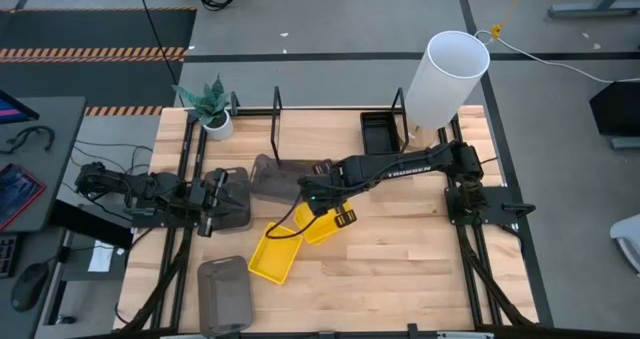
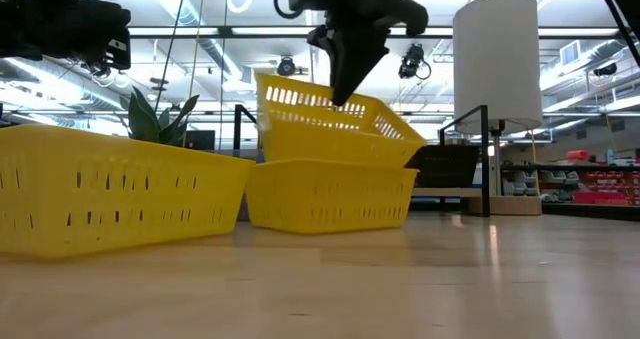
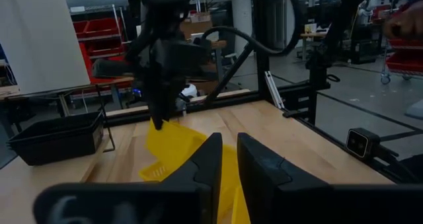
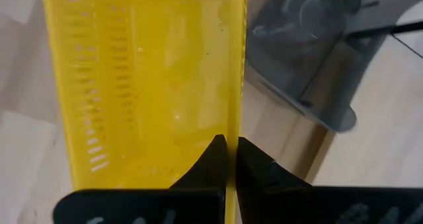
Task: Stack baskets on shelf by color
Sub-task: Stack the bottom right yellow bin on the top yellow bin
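My right gripper (image 2: 345,91) is shut on a tilted yellow basket (image 2: 320,119) above the middle of the table. That basket leans with its lower edge on a second yellow basket (image 2: 330,194), which stands on the table. A third yellow basket (image 1: 275,256) lies nearer the front edge. My left gripper (image 3: 229,163) waits at the table's left over a grey basket (image 1: 232,194), fingers nearly together with nothing between them. A black basket (image 1: 381,131) sits in the black rod shelf (image 1: 277,109) at the far side. My right gripper pinches the yellow basket's long side wall at its rim (image 4: 232,121), one finger inside the basket and one outside. The fingers come steeply from above. The basket hangs tilted, one end raised and the other end (image 2: 395,137) resting on the yellow basket beneath.
A grey basket (image 1: 275,176) lies just beyond the held one, another grey basket (image 1: 222,294) near the front left corner. A tall white cylinder (image 1: 445,79) stands at the far right and a potted plant (image 1: 212,109) at the far left.
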Controlling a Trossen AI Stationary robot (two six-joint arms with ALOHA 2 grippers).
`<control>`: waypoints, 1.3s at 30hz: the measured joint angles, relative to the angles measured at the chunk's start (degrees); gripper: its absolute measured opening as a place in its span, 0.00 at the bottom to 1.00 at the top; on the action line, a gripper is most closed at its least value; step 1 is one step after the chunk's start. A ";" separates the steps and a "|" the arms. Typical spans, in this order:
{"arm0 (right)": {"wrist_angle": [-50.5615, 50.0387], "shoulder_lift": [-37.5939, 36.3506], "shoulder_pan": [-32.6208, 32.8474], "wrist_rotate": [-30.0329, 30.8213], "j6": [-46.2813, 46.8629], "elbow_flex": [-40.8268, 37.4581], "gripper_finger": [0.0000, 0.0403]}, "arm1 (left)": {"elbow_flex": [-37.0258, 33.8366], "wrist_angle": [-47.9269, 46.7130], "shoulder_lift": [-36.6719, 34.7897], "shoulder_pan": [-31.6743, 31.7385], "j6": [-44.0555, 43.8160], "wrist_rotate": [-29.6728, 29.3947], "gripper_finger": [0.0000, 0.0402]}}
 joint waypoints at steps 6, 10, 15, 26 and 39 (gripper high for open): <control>1.58 0.00 -0.02 -2.26 0.83 0.00 0.04 | 0.01 -0.01 0.00 0.02 -0.01 0.00 0.14; 0.91 0.00 -0.02 -2.81 -1.13 0.00 0.04 | 0.00 0.00 0.02 0.00 0.00 -0.01 0.15; 0.21 0.00 -0.02 -3.11 -1.69 0.00 0.04 | 0.01 -0.01 0.00 0.01 0.02 0.01 0.14; -0.91 -0.02 1.66 -3.57 -1.49 -4.33 0.05 | 0.02 -0.01 0.01 0.01 0.01 -0.01 0.15; -0.02 -0.02 3.93 -4.73 2.09 -8.41 0.12 | 0.02 0.00 0.00 0.01 -0.01 0.01 0.14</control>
